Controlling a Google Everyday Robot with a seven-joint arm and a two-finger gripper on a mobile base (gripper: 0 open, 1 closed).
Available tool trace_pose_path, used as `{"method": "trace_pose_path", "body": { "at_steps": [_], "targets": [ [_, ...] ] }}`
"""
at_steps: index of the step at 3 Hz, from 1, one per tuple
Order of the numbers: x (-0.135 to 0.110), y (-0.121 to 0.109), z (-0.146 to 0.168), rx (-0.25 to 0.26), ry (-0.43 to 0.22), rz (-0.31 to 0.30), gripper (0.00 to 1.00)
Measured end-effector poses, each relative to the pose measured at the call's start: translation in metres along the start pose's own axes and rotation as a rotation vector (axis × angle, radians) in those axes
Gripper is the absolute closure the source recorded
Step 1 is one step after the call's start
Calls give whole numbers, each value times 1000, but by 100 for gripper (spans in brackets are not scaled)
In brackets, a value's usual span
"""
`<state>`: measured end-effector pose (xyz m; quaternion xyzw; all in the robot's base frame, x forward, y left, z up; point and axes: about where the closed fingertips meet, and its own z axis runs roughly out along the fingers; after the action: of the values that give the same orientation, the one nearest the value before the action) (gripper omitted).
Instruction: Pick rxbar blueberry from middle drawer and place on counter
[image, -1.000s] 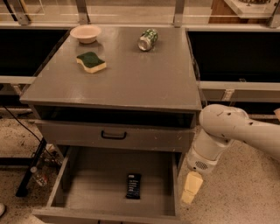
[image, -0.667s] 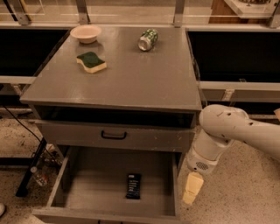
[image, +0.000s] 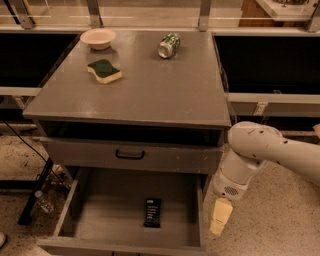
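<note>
The rxbar blueberry (image: 153, 212) lies in the middle drawer (image: 110, 200); the hand (image: 219, 220) hangs outside its wall, spread unclear.

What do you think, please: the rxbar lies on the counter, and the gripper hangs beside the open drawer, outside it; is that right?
Not quite. The rxbar lies in the open drawer, not on the counter, as the camera view shows. The gripper does hang beside the drawer, outside it.
</note>
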<state>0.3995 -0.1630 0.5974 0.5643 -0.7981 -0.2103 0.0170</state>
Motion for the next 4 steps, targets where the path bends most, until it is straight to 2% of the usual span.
{"method": "trace_pose_path", "body": {
  "at_steps": [1,2,3,4],
  "targets": [
    [-9,-7,19,-79,-7,-83,0],
    [-16,-12,35,-140,-7,-135,0],
    [-16,-12,35,-140,-7,-135,0],
    [12,64,5,-61,4,-105,0]
  ]
}}
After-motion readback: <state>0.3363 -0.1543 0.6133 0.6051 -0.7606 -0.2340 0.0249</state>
